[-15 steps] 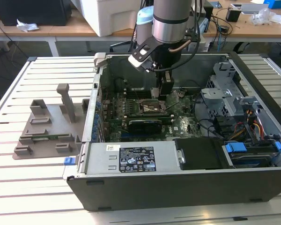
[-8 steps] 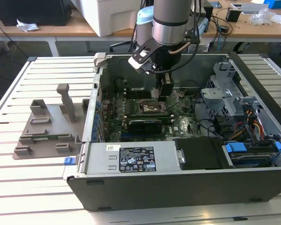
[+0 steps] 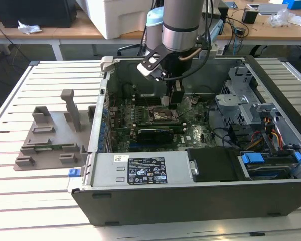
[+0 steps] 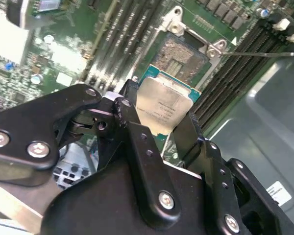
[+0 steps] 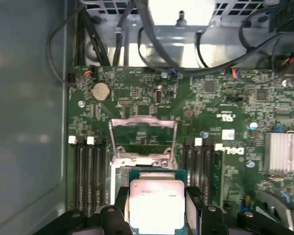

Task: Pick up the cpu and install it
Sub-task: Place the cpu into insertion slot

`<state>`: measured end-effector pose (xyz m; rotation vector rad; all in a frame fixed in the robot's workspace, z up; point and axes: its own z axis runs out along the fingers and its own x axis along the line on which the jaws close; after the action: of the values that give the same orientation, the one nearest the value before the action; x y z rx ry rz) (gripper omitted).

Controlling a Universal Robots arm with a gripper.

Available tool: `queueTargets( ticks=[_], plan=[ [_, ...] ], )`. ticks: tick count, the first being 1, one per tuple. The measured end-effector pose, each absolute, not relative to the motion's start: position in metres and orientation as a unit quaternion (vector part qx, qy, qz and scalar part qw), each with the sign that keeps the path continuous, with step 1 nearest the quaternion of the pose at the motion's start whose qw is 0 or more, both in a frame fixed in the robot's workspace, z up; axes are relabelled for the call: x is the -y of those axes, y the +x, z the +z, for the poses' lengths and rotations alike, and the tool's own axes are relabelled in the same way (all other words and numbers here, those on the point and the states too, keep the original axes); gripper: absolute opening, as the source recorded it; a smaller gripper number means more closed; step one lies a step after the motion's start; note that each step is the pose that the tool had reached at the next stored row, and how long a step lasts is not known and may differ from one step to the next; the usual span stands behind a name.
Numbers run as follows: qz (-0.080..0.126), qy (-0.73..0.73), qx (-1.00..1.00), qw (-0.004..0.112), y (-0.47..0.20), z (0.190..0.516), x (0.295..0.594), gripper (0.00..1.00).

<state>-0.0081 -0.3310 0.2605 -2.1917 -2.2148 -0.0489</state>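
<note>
Black jointed metal fingers (image 4: 137, 137) of the gripper (image 4: 160, 117) pinch the cpu (image 4: 164, 100), a small flat square chip with a pale silvery top and thin green rim, by two opposite edges. It hangs just over the edge of the open, dark metal-framed socket (image 4: 183, 56) on the green motherboard (image 5: 137, 98), whose silvery retaining frame (image 5: 143, 121) stands raised beyond the socket; whether chip and socket touch cannot be told. Black memory slots (image 5: 85, 171) flank the socket on both sides, all inside an open grey computer case (image 3: 190, 206) lying on a white slatted table (image 3: 40, 211).
</note>
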Motion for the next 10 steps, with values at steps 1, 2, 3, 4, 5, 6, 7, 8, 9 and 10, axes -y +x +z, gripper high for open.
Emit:
queueTargets(
  ticks=[1, 2, 3, 4, 5, 6, 7, 8, 9, 10],
  plan=[
    [-0.014, -0.703, 0.711, 0.011, -0.011, 0.259, 0.328, 0.54],
    [-0.014, -0.703, 0.711, 0.011, -0.014, 0.258, 0.327, 0.54],
    [-0.014, -0.703, 0.711, 0.011, -0.018, 0.258, 0.327, 0.54],
    [-0.014, -0.703, 0.711, 0.011, -0.020, 0.258, 0.327, 0.54],
    [-0.014, -0.703, 0.711, 0.011, -0.023, 0.258, 0.326, 0.54],
    [-0.014, -0.703, 0.711, 0.011, -0.024, 0.257, 0.326, 0.54],
    [-0.014, -0.703, 0.711, 0.011, -0.024, 0.257, 0.326, 0.54],
    [-0.014, -0.703, 0.711, 0.011, -0.024, 0.256, 0.326, 0.54],
    [-0.014, -0.703, 0.711, 0.011, -0.024, 0.256, 0.326, 0.54],
    [-0.014, -0.703, 0.711, 0.011, -0.024, 0.256, 0.326, 0.54]
  ],
)
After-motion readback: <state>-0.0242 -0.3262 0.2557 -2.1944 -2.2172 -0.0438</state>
